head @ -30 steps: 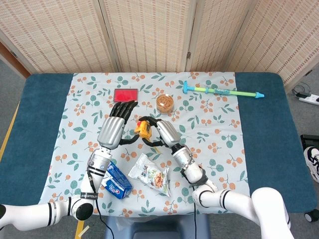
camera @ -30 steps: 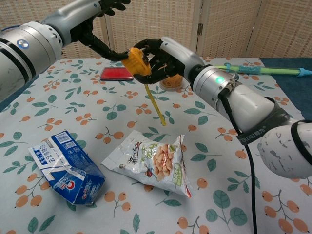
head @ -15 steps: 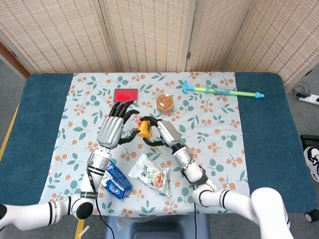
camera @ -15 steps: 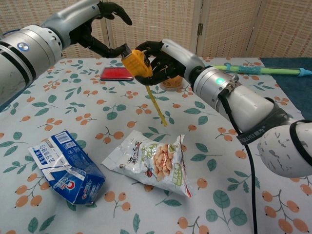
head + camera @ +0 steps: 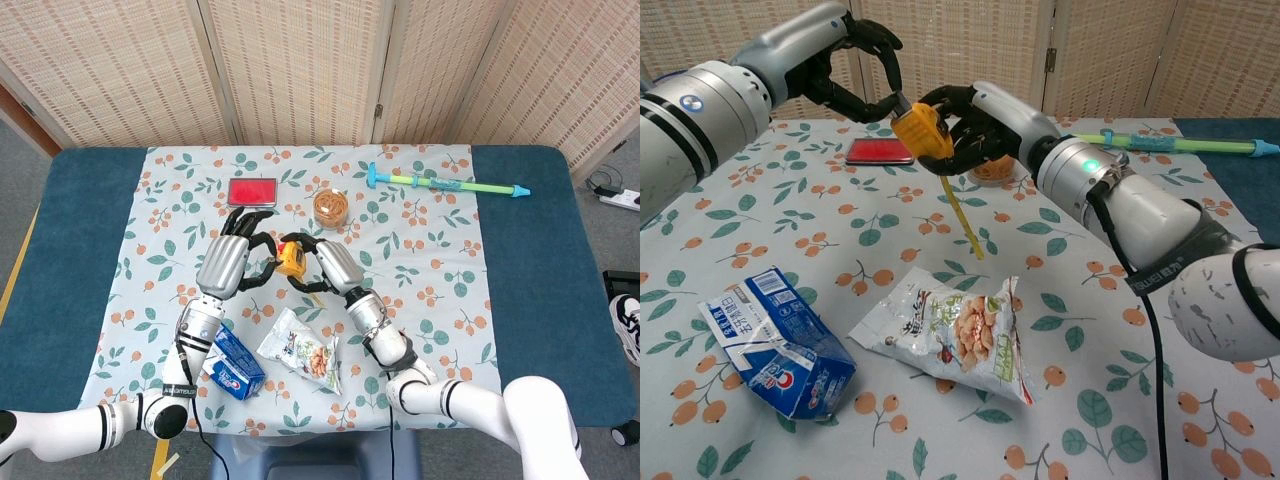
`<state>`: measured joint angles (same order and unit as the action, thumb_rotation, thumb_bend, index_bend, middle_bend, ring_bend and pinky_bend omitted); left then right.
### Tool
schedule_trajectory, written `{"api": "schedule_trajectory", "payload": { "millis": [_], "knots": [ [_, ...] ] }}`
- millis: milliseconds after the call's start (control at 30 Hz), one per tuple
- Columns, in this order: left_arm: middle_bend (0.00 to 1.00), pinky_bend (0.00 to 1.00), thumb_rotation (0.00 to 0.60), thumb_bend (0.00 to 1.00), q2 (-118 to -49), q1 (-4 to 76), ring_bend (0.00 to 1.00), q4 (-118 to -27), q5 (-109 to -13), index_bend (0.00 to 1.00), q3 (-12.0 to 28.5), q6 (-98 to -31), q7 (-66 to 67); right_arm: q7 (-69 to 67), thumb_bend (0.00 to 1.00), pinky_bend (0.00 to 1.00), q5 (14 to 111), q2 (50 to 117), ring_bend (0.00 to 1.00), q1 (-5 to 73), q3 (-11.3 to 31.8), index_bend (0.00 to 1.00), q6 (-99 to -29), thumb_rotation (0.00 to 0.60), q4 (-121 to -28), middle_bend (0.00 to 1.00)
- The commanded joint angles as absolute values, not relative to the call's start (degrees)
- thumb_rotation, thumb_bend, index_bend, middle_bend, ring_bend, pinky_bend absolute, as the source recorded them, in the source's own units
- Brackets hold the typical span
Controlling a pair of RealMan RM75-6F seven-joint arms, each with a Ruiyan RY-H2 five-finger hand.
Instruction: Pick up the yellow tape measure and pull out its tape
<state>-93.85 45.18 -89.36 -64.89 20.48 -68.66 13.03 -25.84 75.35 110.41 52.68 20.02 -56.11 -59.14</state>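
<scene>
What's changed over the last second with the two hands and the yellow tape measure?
The left hand has curled its fingers from spread to hooked, its fingertips now by the upper corner of the yellow tape measure. The right hand still grips the case, with the yellow tape strip hanging out as before. Nothing on the table has shifted.

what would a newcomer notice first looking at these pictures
First the yellow tape measure, held up above the middle of the table in the right hand, with a length of yellow tape hanging down from it. The left hand is right beside it, fingertips at the case. Below, near the front edge, lie a snack bag and a blue packet on the floral tablecloth.
</scene>
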Motion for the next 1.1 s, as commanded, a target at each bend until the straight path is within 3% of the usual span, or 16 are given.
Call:
{"api": "schedule_trajectory", "payload": {
  "millis": [33,600,1100],
  "knots": [
    [0.21,0.00,0.600,0.98,-93.98,45.25,0.17,-89.08,-64.98,0.60,20.46,-68.52,12.74,-25.82,0.54,0.31,75.22,110.16,0.54,52.61,20.07,0.56,-55.96,0.600,-59.37,0.52],
    [0.24,0.01,0.600,1.00,-93.27,44.06,0.18,-87.85,-64.14,0.60,22.77,-69.34,7.12,-22.34,0.54,0.31,75.11,105.88,0.55,50.59,18.55,0.56,-55.75,0.600,-62.19,0.52],
    [0.24,0.01,0.600,1.00,-88.63,41.13,0.18,-85.49,-58.21,0.60,25.20,-64.00,-3.35,-21.59,0.54,0.31,76.31,89.70,0.55,43.52,12.42,0.56,-52.72,0.600,-71.80,0.52]
  ]
}}
